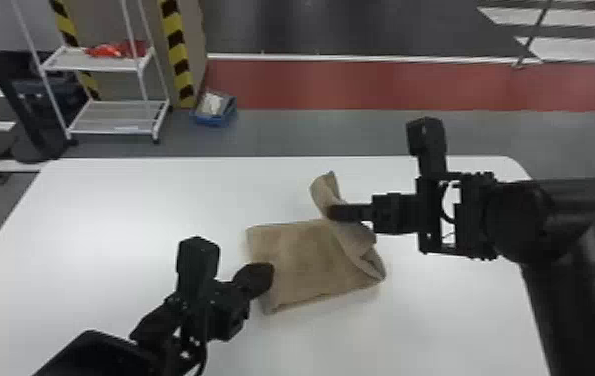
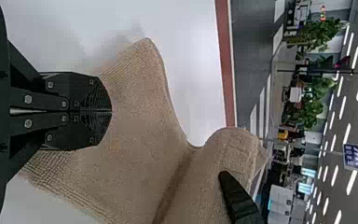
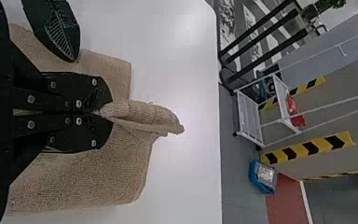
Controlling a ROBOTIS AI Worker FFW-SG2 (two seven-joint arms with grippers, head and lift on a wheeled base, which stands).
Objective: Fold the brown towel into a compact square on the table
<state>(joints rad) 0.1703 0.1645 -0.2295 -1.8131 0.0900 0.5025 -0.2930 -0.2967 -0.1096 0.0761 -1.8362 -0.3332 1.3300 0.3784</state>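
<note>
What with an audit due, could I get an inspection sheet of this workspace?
Surface: white table.
Job's things: brown towel, partly folded, right side bunched and raised.
Clutter: blue bin on the floor beyond the table.
Left gripper: jaws shut, at the towel's left edge.
Right gripper: jaws shut on the towel's raised fold.
Cables: black loop at the right wrist.
Surroundings: white rack and striped posts beyond the table.

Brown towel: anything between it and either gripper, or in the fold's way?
Nothing visible between the towel and either gripper. The right gripper holds the raised flap; the left gripper is at the towel's left edge and might obstruct a fold reaching that far.
</note>
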